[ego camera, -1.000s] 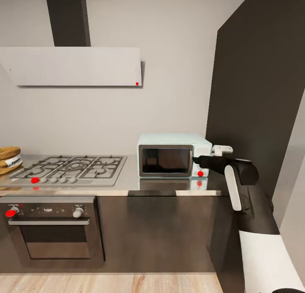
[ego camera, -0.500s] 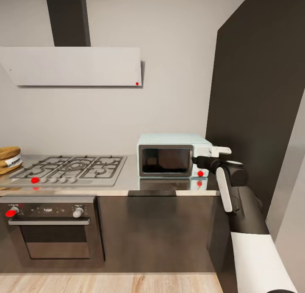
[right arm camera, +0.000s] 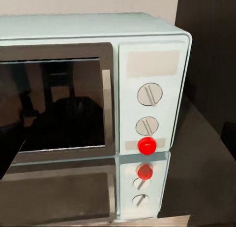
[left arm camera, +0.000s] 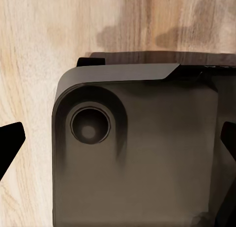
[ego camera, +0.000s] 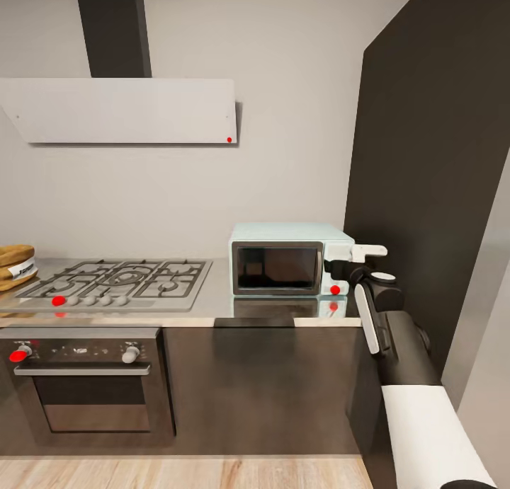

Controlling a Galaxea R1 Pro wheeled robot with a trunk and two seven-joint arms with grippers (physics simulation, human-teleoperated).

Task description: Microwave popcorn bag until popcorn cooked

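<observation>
The pale-blue microwave [ego camera: 283, 262] stands on the grey steel countertop [ego camera: 212, 309] against the wall, its dark glass door shut. The right wrist view faces it close up: door [right arm camera: 54, 109], two knobs [right arm camera: 149, 95], and a round red light [right arm camera: 146, 145]. My right gripper [ego camera: 334, 269] hovers just in front of that knob panel, open, with dark fingertips [right arm camera: 10, 155] at the picture's edges. My left gripper [left arm camera: 118, 143] is open and empty over my own dark base and the wooden floor. The popcorn bag is out of view.
A gas hob [ego camera: 120, 280] sits left of the microwave, over a built-in steel oven [ego camera: 88, 383]. An extractor hood [ego camera: 120, 110] hangs above. A tall dark cabinet [ego camera: 432, 156] rises close on the right. A rounded brown bundle with a white label lies at the far left.
My right forearm has swung left, closer to the microwave's side. The gripper stays at the knob panel. The microwave door remains shut.
</observation>
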